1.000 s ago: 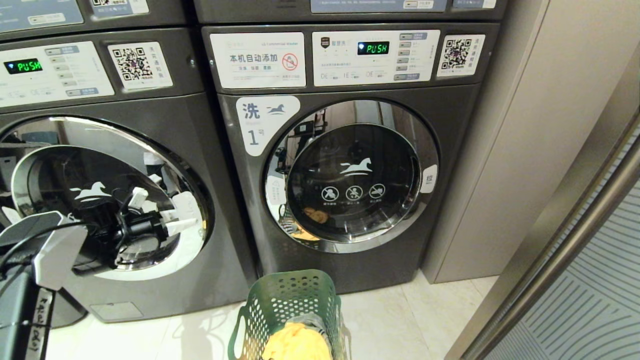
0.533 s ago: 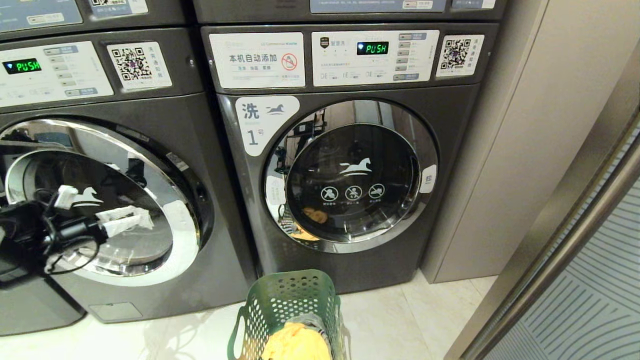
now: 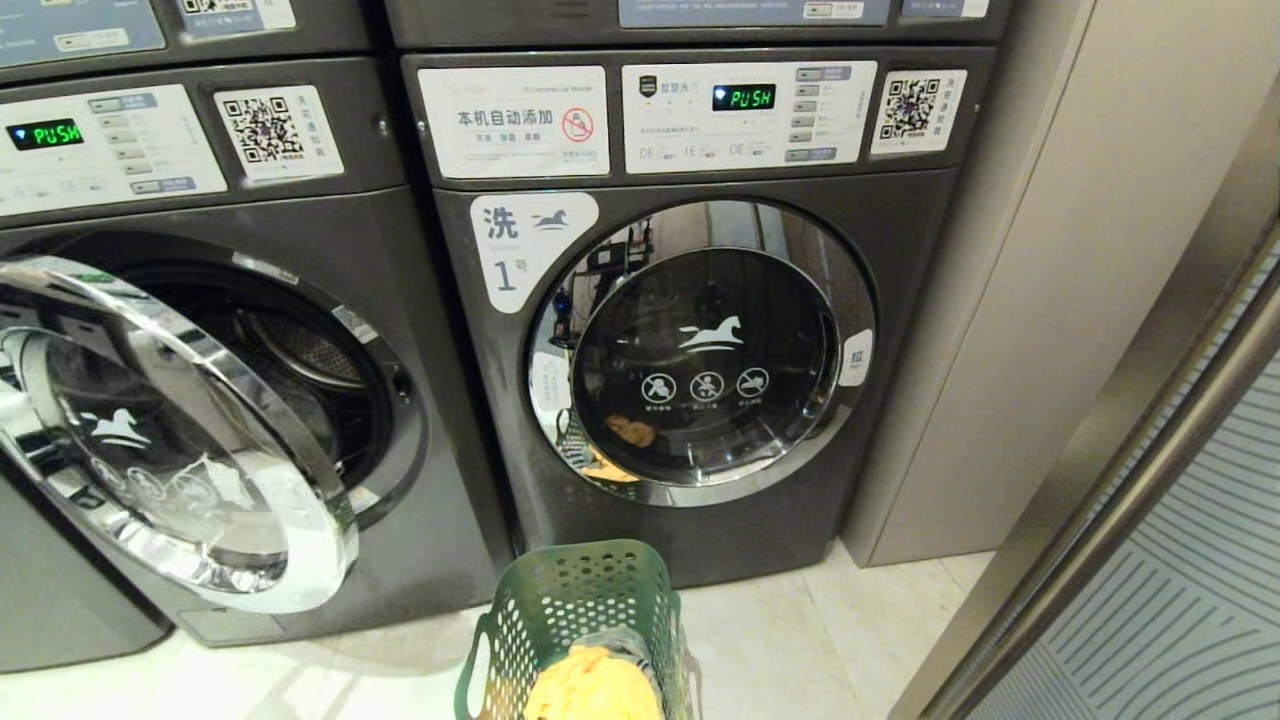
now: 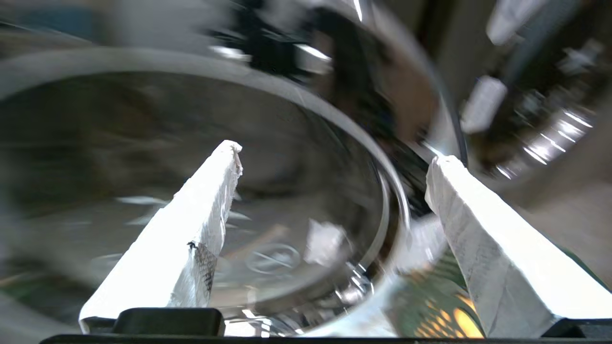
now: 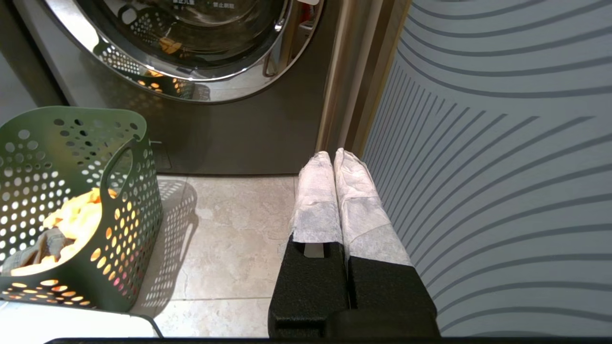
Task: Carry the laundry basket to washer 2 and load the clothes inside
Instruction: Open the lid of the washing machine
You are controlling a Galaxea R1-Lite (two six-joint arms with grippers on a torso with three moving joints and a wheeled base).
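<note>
Washers: two dark grey front-loaders in the head view; the right-hand one [image 3: 700, 330] bears the numeral 1 and is closed, the left-hand one [image 3: 250, 400] (its label out of frame, so whether it is washer 2 cannot be read) has its chrome-rimmed door [image 3: 170, 440] swung open on the drum.
Laundry basket [image 3: 575, 625]: one, dark green and perforated, standing on the pale tiled floor [image 3: 780, 640] just before washer 1.
Handling: stiff plastic walls, probably light with so few clothes; the cut-out loop handle [image 5: 119, 167] looks like the best hold.
Clothes: a soft yellow garment [image 3: 590, 690] over a grey one, two that can be made out; limp, best pinched at a bunched fold.
Left gripper [image 4: 330, 162]: fingers spread wide, empty, close before the open door's glass.
Right gripper [image 5: 333, 160]: clenched, empty, low above the floor beside the basket.
</note>
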